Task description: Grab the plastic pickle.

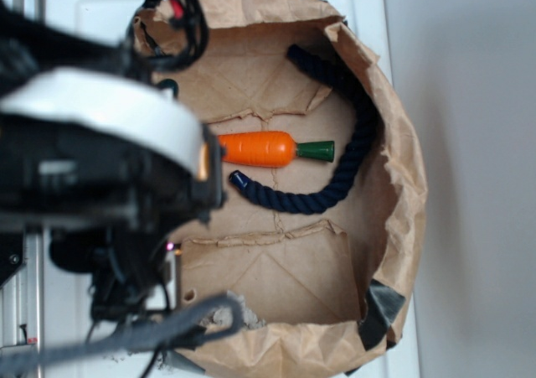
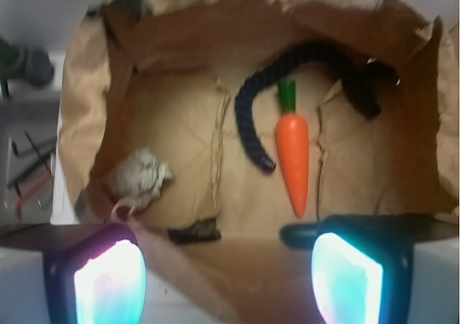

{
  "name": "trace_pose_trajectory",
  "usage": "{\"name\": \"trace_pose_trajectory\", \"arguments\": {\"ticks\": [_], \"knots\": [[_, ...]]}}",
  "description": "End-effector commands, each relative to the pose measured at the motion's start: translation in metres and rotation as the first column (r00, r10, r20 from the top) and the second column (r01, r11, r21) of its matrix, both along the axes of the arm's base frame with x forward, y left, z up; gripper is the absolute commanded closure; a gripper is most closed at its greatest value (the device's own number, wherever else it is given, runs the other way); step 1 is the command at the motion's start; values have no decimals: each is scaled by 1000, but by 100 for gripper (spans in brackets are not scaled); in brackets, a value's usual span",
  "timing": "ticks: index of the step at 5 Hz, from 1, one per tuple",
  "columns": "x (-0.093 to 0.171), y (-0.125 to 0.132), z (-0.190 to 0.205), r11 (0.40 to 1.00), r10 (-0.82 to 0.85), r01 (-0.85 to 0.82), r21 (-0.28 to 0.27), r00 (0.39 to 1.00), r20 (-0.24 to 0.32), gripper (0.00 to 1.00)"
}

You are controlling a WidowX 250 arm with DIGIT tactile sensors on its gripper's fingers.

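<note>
Wrist view: plastic pickle [image 2: 298, 235] beside tool's [image 2: 228, 281] right pad

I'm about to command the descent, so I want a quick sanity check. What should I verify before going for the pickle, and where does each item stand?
1. Is the gripper open: ok, its fingers are wide apart.
2. Is the plastic pickle located: ok, its dark rounded end shows low in the wrist view.
3. Is the pickle centred between the fingers: not ok, it sits by one finger.
4. Are the carrot and rope apart from the pickle: ok.
5. Pickle's full length and orientation: cannot tell, mostly hidden.
</note>
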State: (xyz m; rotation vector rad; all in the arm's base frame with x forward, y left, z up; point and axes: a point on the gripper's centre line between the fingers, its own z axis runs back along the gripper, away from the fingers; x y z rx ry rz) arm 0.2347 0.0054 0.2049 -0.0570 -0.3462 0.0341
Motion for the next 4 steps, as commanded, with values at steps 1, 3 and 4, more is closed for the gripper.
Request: {"name": "trace_pose_trajectory", "arguments": {"ticks": [1,3,4], "knots": [[17,25,-16,916,401,-400,-36,916,17,0],[24,29,-51,748,664,-663,-29,747,31,0],[29,36,-74,677,736,-734,55,677,-21,0]]}}
